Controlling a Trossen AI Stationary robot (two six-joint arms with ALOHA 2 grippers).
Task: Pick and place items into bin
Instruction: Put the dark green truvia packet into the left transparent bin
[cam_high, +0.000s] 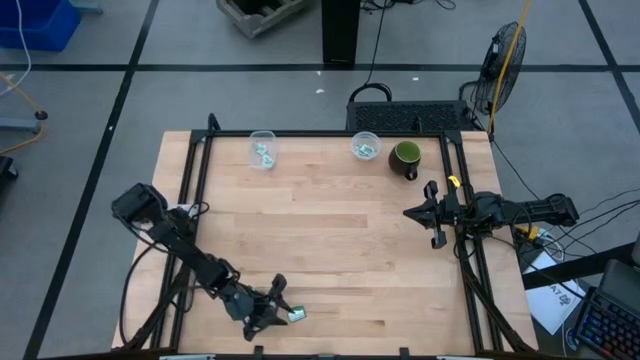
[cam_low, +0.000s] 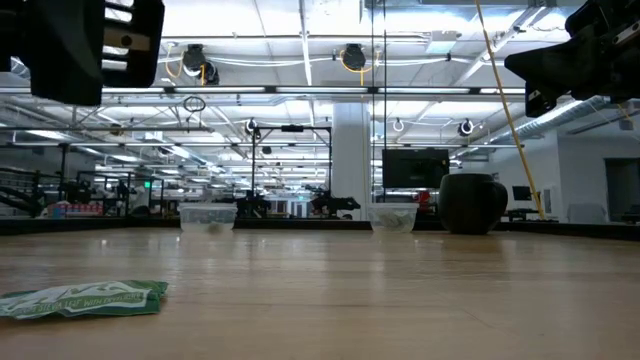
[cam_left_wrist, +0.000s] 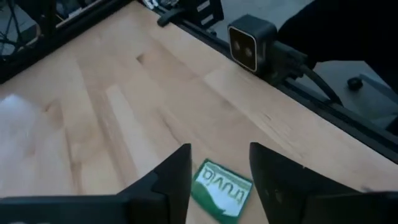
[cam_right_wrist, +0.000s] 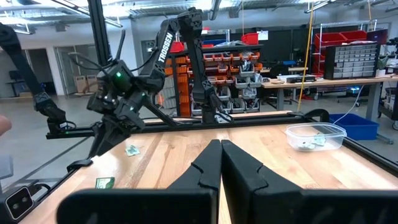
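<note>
A dark green packet (cam_left_wrist: 219, 190) lies flat on the wooden table near its front edge, left of the middle; it also shows in the high view (cam_high: 297, 314) and the low view (cam_low: 85, 298). My left gripper (cam_left_wrist: 219, 152) hangs open just above it, one finger on either side, clear of the packet. A pale packet (cam_right_wrist: 132, 149) lies farther toward the table's left. My right gripper (cam_right_wrist: 219, 144) waits shut at the table's right edge (cam_high: 410, 212), holding nothing.
Two clear bins stand at the far edge, one left of the middle (cam_high: 262, 150) and one near the middle (cam_high: 366, 147), each with pale packets inside. A dark mug (cam_high: 405, 158) stands to their right. A small camera (cam_left_wrist: 252, 43) sits on the front rail beside my left gripper.
</note>
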